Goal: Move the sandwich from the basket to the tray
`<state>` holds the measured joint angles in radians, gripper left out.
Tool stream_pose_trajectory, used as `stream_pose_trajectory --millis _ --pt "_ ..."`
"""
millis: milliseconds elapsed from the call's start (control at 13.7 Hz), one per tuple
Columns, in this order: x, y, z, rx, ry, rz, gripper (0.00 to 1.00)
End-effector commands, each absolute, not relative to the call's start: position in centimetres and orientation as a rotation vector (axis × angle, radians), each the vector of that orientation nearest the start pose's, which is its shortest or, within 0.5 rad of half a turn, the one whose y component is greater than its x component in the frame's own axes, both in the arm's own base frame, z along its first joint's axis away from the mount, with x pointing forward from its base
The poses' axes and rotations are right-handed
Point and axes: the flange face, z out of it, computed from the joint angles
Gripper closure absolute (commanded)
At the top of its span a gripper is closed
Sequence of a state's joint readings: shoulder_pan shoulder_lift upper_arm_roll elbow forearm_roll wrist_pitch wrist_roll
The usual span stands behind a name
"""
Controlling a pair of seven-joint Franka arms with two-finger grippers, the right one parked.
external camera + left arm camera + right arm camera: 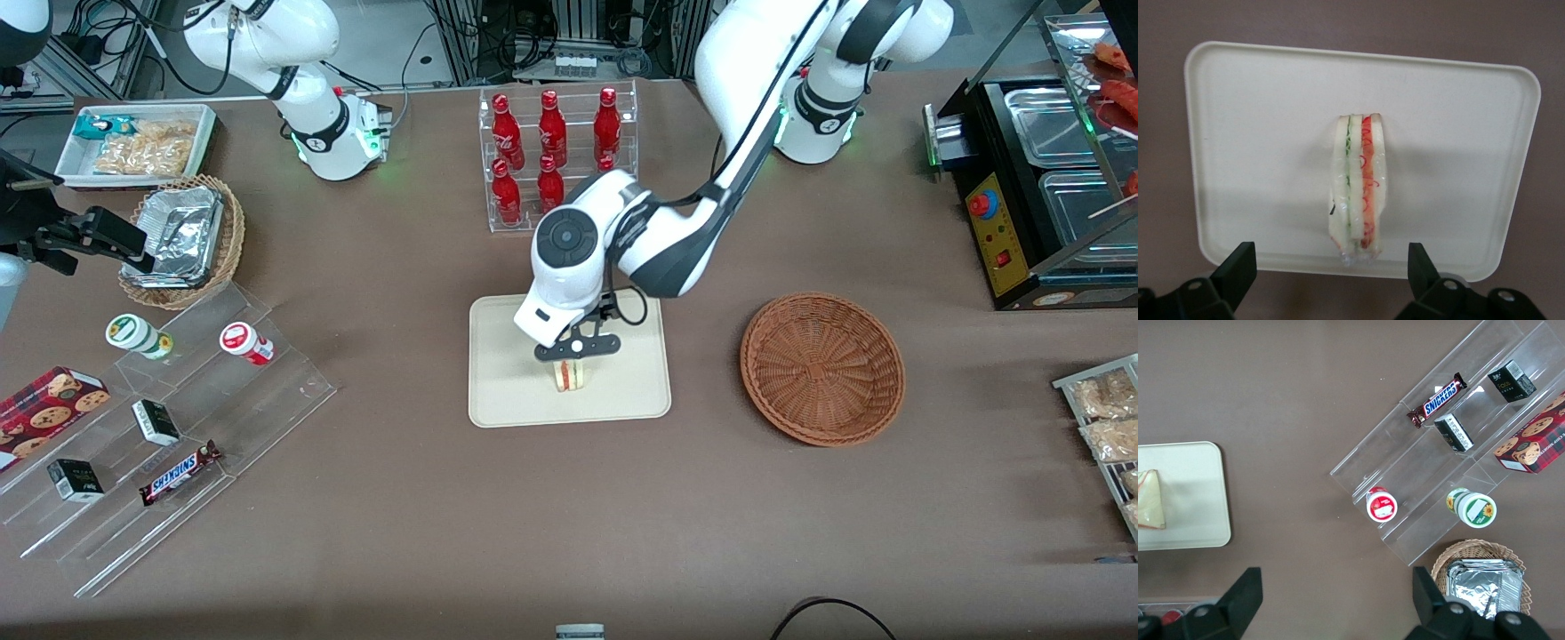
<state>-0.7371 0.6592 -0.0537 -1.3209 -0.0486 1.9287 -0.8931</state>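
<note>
Pale triangular sandwich wedge [1357,190] (red, green filling edge up) stands on flat cream rectangular tray [507,391], near tray's middle. Left gripper [576,348] hovers directly above sandwich, fingers [1238,267] spread wide apart, clear of it. Round reddish-brown wicker basket [823,367] sits beside tray, toward working arm's end.

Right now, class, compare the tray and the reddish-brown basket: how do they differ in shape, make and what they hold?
The tray is flat, rectangular, smooth cream; the basket is a round, woven, reddish-brown bowl. The tray holds the sandwich, standing on edge under the open gripper; the basket holds nothing. The basket lies toward the working arm's end of the table. Both rest on the brown table.
</note>
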Motion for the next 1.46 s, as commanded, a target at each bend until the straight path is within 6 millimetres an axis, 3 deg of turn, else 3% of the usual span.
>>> stream_pose_trajectory --millis 0,293,659,805,1024,1390 --pt "52.6 -47.8 38.2 -3.122 -0.267 0.153 0.0" --pt "55.6 -41.4 40.0 -3.02 -0.465 0.222 0.0" --pt "57.4 -31.9 41.5 -2.975 -0.354 0.267 0.0" --pt "57.8 -29.1 42.0 -2.976 -0.358 0.282 0.0" --pt "57.2 -23.9 43.7 -3.001 -0.286 0.31 0.0" --pt "55.5 -14.1 49.5 -3.047 -0.208 0.358 0.0"
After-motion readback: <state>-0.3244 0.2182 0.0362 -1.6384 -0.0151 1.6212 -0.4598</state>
